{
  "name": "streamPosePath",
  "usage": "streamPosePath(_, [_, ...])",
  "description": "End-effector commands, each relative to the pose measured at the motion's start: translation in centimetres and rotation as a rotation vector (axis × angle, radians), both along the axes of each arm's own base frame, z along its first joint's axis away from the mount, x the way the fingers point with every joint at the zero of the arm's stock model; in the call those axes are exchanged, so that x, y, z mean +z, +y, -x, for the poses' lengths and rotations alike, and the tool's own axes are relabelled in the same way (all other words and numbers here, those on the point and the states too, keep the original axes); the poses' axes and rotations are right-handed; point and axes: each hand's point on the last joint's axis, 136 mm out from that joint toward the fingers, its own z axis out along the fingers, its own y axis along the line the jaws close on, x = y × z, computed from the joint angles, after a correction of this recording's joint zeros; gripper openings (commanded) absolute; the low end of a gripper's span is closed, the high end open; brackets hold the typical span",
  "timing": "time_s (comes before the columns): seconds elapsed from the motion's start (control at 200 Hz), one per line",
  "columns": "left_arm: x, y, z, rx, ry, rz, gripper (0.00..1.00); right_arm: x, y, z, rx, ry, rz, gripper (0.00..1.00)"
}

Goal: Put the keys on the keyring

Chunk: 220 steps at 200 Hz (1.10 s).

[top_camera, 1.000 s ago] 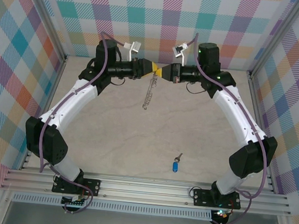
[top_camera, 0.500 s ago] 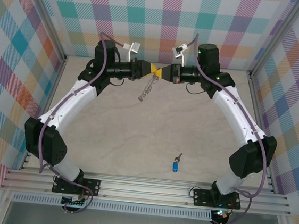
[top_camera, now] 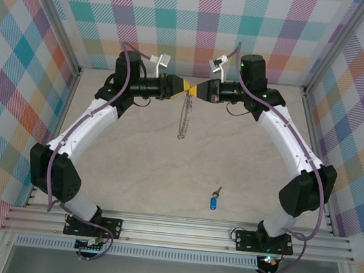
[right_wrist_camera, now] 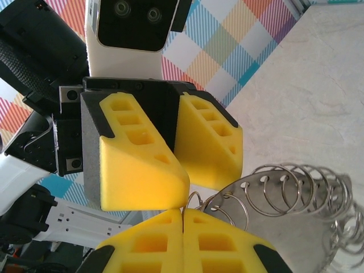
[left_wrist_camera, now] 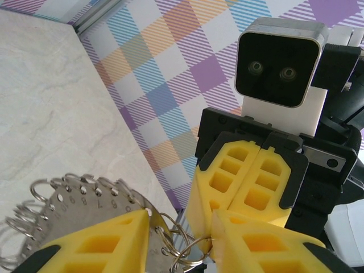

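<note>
The keyring point(top_camera: 184, 117), a silver metal piece fringed with small wire loops, hangs edge-on from the spot where both grippers meet at the back of the table. My right gripper point(right_wrist_camera: 183, 213) is shut on one small loop at the keyring's point(right_wrist_camera: 284, 227) rim. My left gripper point(left_wrist_camera: 179, 219) faces it with jaws apart. Several loops and the keyring's point(left_wrist_camera: 74, 199) numbered edge lie in that gap, one loop touching a fingertip point(left_wrist_camera: 227, 239). The blue-headed key point(top_camera: 214, 200) lies alone on the table near the front, right of centre, far from both grippers.
Checked walls close in the table on three sides, and the grippers hang close to the back wall point(top_camera: 200, 27). An aluminium rail point(top_camera: 178, 231) runs along the near edge with both arm bases on it.
The hanging keyring swung out to the left half a second ago and now hangs straight down. Both arms stay almost in place at the back.
</note>
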Motion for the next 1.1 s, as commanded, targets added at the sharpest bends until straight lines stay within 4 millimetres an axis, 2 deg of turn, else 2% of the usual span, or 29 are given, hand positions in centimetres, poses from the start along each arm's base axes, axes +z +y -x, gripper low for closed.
streamPosePath(0.0, [1.8,0.0,2.6,-0.074,-0.042,0.027,0.4,0.7,-0.2,-0.9,-0.02,-0.045,-0.026,0.0])
streamPosePath(0.11, [1.7,0.0,2.5,-0.069,-0.043,0.023,0.46,0.6,-0.2,-1.0,-0.02,-0.041,-0.026,0.0])
streamPosePath(0.645, [1.7,0.2,2.8,-0.062,-0.049,0.018,0.49,0.1,-0.1,-1.1,-0.022,-0.032,-0.025,0.0])
streamPosePath(0.895, [0.9,0.2,2.9,-0.066,-0.035,0.012,0.46,0.7,-0.1,-0.9,-0.009,-0.033,-0.042,0.0])
streamPosePath(1.095, [0.9,0.1,2.7,-0.066,-0.036,0.017,0.37,0.9,0.0,-0.8,-0.005,-0.035,-0.048,0.0])
